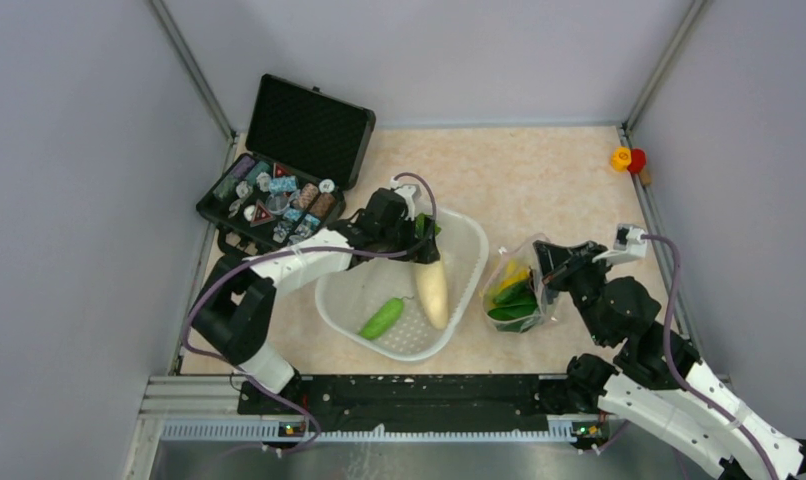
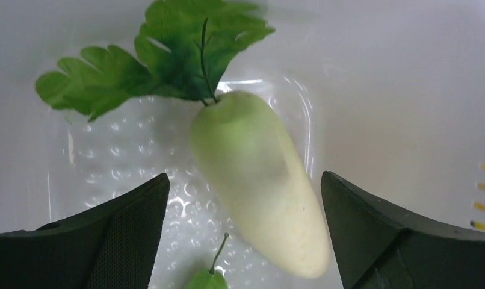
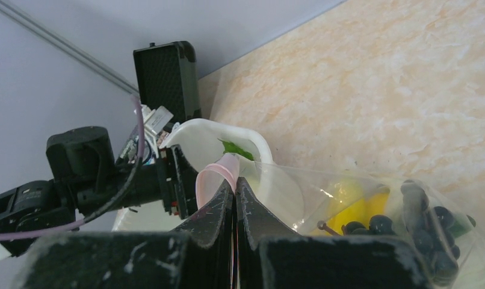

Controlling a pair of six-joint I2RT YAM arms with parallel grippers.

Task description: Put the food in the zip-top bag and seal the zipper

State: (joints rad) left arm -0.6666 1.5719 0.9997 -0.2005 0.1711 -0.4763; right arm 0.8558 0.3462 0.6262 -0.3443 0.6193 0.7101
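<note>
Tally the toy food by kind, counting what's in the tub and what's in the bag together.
Radish: 1
Cucumber: 1
Yellow pepper: 1
Grape bunch: 1
Green leafy piece, in the bag, probably bok choy: 1
Total: 5

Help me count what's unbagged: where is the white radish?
Top view, centre: the radish lies in the white tub, right of the cucumber, beneath the open left gripper.
</note>
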